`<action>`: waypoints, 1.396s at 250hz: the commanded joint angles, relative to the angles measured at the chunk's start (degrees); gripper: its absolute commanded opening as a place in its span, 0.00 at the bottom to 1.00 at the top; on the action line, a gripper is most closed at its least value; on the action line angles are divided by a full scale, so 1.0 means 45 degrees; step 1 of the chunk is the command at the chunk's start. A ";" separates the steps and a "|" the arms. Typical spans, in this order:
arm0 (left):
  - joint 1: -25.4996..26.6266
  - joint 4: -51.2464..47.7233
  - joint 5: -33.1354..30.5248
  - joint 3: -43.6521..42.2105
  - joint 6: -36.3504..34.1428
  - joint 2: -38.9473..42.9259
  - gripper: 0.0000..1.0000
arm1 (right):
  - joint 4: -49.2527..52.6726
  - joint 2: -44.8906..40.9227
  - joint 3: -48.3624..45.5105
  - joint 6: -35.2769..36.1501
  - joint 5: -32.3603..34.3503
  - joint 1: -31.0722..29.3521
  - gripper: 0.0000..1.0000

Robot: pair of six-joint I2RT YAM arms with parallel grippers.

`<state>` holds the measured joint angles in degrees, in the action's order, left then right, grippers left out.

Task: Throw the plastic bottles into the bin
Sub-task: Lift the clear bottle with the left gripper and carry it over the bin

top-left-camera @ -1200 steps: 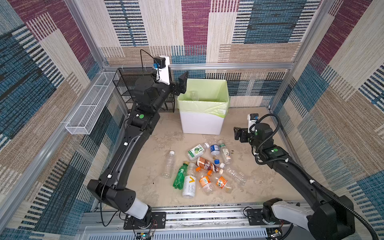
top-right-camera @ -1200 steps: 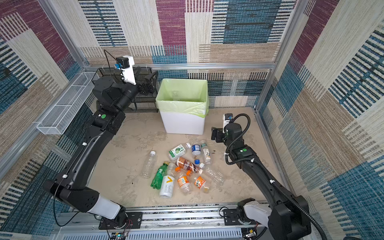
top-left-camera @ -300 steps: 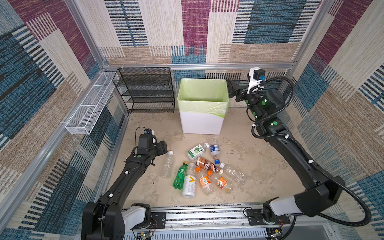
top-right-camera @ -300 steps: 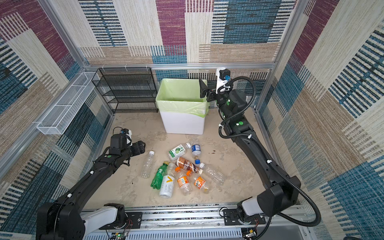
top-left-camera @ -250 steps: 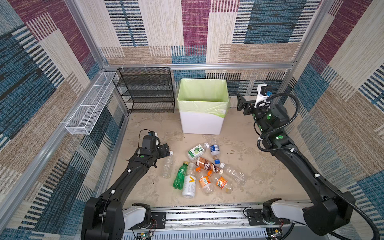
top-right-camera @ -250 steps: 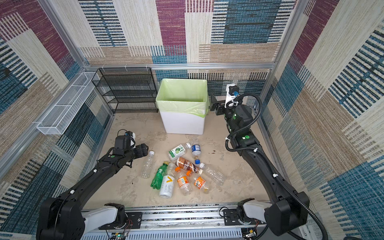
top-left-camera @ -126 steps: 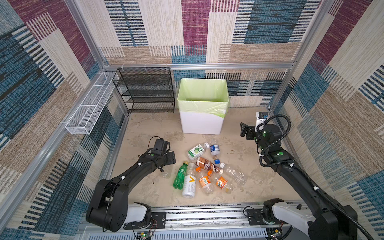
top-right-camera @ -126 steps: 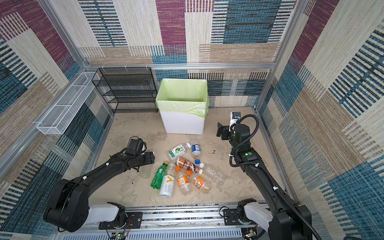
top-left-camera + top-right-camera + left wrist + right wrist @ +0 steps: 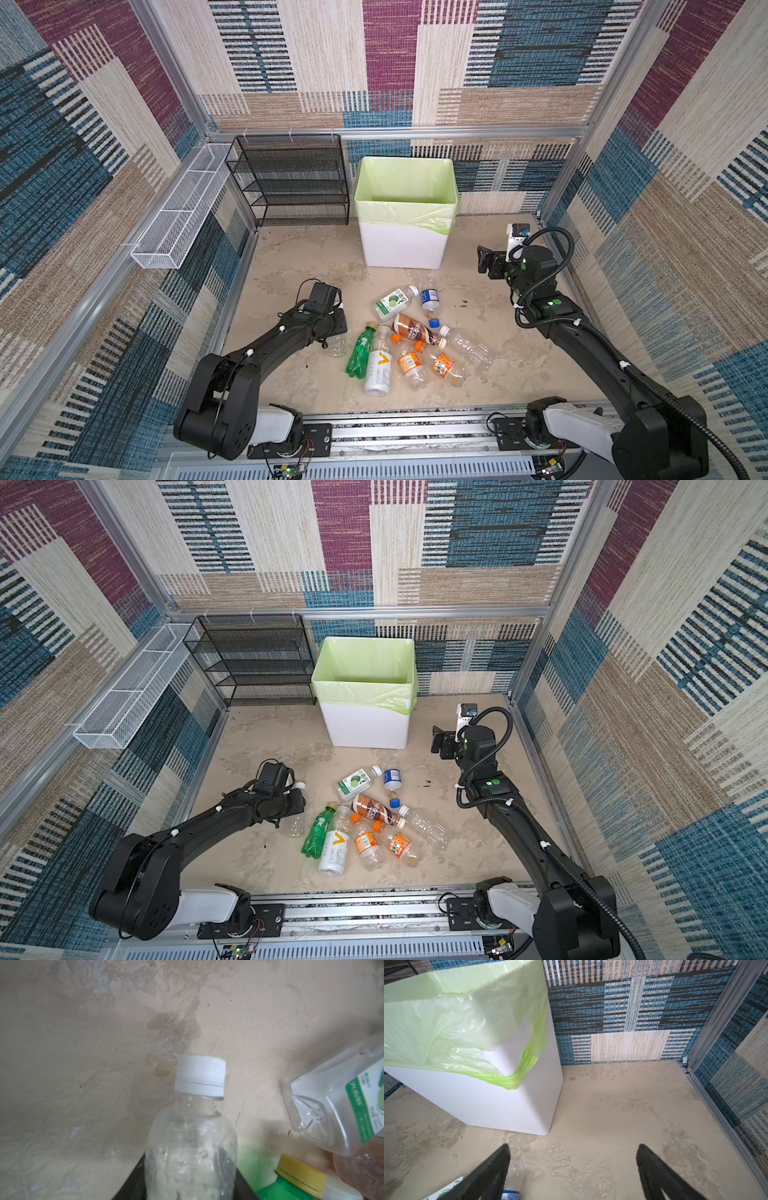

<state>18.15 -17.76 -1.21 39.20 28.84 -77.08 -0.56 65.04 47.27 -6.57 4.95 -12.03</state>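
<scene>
A clear white-capped bottle [image 9: 193, 1142] lies on the floor at the left edge of the bottle pile, its base showing in both top views [image 9: 337, 345] [image 9: 296, 825]. My left gripper [image 9: 190, 1162] is low over it [image 9: 334, 324], shut on its body with a black finger against each side. To its right lie a green bottle [image 9: 359, 351], a white-labelled one [image 9: 379, 370], a brown-labelled one [image 9: 415, 328] and two orange-capped ones [image 9: 409, 365]. The bin [image 9: 401, 249] stands at the back. My right gripper [image 9: 573, 1147] hangs open and empty right of the bin [image 9: 484, 259].
A black wire rack [image 9: 291, 178] stands left of the bin and a white wire basket [image 9: 178, 212] hangs on the left wall. A blue-capped bottle lies in the pile. This blue-labelled bottle [image 9: 510, 1184] lies at the back of the pile.
My left arm moved right and down onto the clear bottle and its jaws closed around it. My right arm came down from the bin's rim to the right, still open.
</scene>
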 commanded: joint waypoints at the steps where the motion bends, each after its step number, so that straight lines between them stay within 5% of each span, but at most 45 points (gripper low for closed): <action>1: 0.0009 0.0434 -0.0125 0.0110 -0.0287 0.0690 0.46 | -0.0354 0.0140 -0.0027 -0.0200 -0.0027 -0.0002 0.95; 48: 0.0009 0.1108 -0.0401 0.1386 -0.1383 0.2053 0.46 | -0.0371 0.0274 -0.0296 -0.0320 0.0072 -0.0002 0.94; 119: 0.0009 0.6568 -0.0827 0.2440 -0.3628 0.3880 0.46 | -0.0744 0.0204 -0.0783 -0.0633 -0.0199 -0.0002 0.93; 215: 0.0038 1.5770 0.1794 0.2090 -0.5937 0.5170 0.47 | -0.1327 -0.0224 -0.1168 -0.0821 -0.0359 -0.0002 0.92; 263: 0.0103 1.8588 0.2436 0.2153 -0.6310 0.5049 0.48 | -0.1414 -0.0348 -0.1063 -0.0579 -0.0117 -0.0002 0.91; 308: 0.0184 1.7465 0.2122 0.5485 -0.5681 0.2276 0.49 | -0.1727 -0.0159 -0.0883 -0.0642 -0.0287 -0.0002 0.91; 349: 0.0238 0.8511 0.1986 1.3641 -0.4337 -0.2791 0.58 | -0.1632 0.0228 -0.0625 -0.0949 -0.0656 -0.0002 0.90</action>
<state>19.03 51.70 7.66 79.42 3.60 -77.84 -6.20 65.25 43.62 -9.61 3.46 -12.03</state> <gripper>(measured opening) 0.547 0.902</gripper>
